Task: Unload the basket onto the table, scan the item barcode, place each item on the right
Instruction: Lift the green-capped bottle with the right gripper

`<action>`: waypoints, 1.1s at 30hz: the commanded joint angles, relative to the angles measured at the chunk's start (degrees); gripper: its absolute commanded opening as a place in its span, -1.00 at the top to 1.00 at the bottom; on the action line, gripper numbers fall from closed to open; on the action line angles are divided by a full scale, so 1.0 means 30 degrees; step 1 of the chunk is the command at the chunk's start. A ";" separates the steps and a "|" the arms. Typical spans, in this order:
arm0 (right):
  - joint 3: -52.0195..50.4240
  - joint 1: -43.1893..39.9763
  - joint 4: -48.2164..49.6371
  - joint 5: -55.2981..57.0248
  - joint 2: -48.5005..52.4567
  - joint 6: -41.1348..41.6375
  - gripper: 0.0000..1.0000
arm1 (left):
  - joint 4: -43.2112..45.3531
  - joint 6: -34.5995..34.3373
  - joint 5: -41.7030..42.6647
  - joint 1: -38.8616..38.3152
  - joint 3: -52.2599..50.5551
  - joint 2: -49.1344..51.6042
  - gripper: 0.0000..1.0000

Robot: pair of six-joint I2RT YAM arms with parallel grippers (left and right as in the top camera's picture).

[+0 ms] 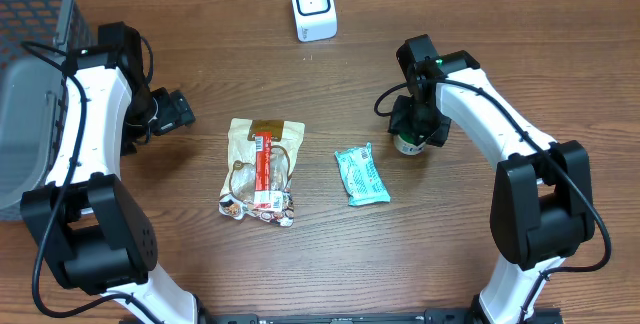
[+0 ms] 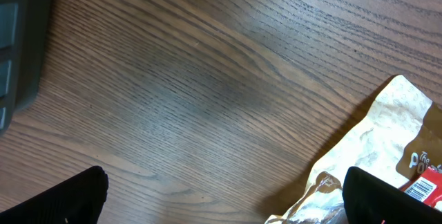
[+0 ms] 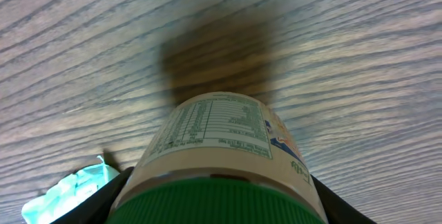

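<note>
Gripping the bottle [image 3: 217, 131] at its green cap [image 3: 217, 200] end, the right gripper [image 1: 415, 132] holds it right of centre in the overhead view. It looks like rigid plastic with a glossy label, round, probably light but slick, so the neck seems the safest hold. The left gripper [image 1: 172, 112] gapes empty at the left. A white scanner [image 1: 312, 6] sits top centre on the woodgrain table [image 1: 480, 24].

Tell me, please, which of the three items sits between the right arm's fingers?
The green-capped bottle; the teal packet and the brown pouch lie apart, untouched.
</note>
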 commanded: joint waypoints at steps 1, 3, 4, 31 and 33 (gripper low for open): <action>0.0408 0.0058 0.0058 0.0408 -0.0612 0.0270 0.02 | 0.0015 0.0073 -0.0168 -0.0058 0.0277 -0.0364 -1.00; 0.0408 0.0058 0.0073 0.0408 -0.0612 0.0270 -0.04 | 0.0015 0.0073 -0.0168 -0.0058 0.0277 -0.0364 -0.99; 0.0408 0.0058 0.0073 0.0408 -0.0612 0.0262 -0.06 | 0.0022 0.0073 -0.0168 -0.0058 0.0277 -0.0364 -1.00; 0.0393 0.0044 -0.0044 0.1078 0.0262 0.0248 -0.93 | 0.0022 0.0073 -0.0168 -0.0058 0.0277 -0.0364 -0.99; 0.0386 0.0044 -0.0022 0.1253 0.0678 0.0248 -0.83 | 0.0015 0.0073 -0.0168 -0.0058 0.0277 -0.0364 -1.00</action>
